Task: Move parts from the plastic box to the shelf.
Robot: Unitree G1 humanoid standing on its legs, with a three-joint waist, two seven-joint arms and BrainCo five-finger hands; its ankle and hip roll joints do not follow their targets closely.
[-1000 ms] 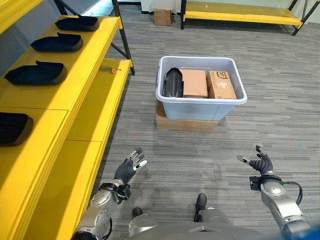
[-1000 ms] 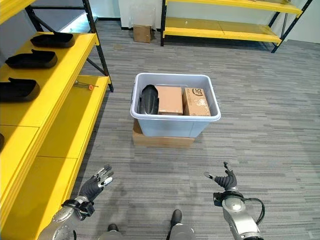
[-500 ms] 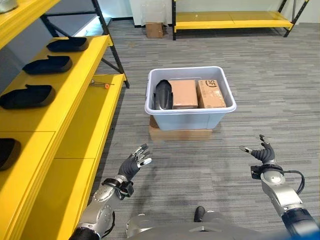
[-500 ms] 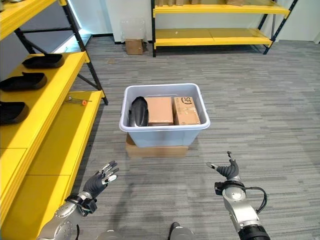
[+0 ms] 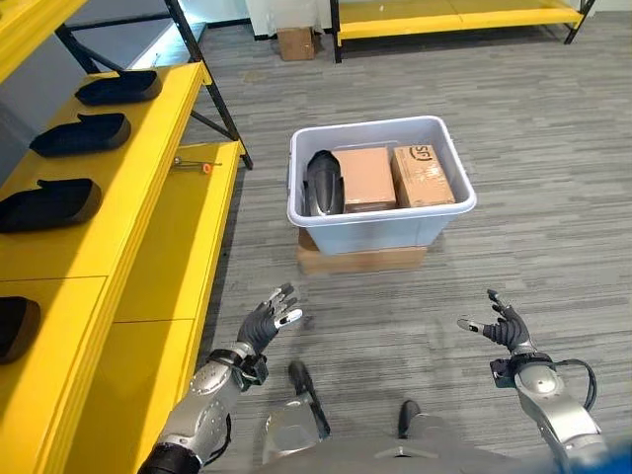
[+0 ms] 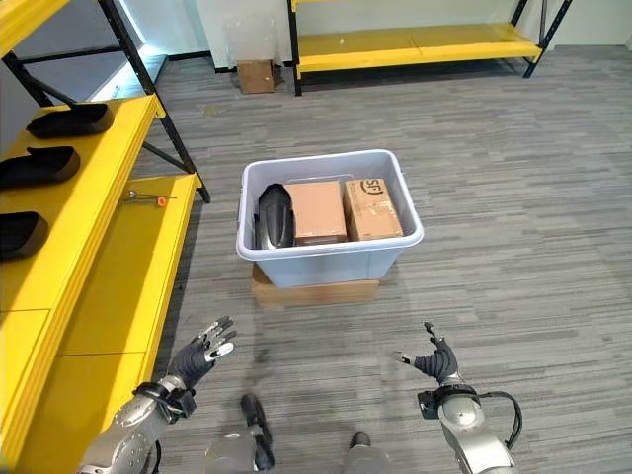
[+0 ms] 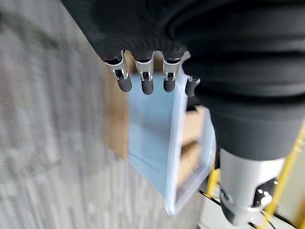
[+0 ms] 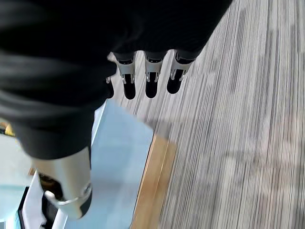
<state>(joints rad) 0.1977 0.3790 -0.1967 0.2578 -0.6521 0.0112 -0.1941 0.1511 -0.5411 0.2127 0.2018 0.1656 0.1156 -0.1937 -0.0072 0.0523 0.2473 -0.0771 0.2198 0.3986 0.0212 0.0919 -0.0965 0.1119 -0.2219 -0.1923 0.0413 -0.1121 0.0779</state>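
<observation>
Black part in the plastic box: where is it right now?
The black part stands at the plastic box's left end, beside the brown cardboard box, ahead of both hands.

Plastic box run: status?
Left hand and right hand open, empty, short of the plastic box. One black part in it beside two cardboard boxes. Four parts on shelf. Floor between clear.

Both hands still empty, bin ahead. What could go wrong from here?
The black part sits wedged between the bin wall and a cardboard box, so fingers may not fit around it. The bin rests on a flat cardboard base; a push could slide it. Left hand and right hand are open.
</observation>
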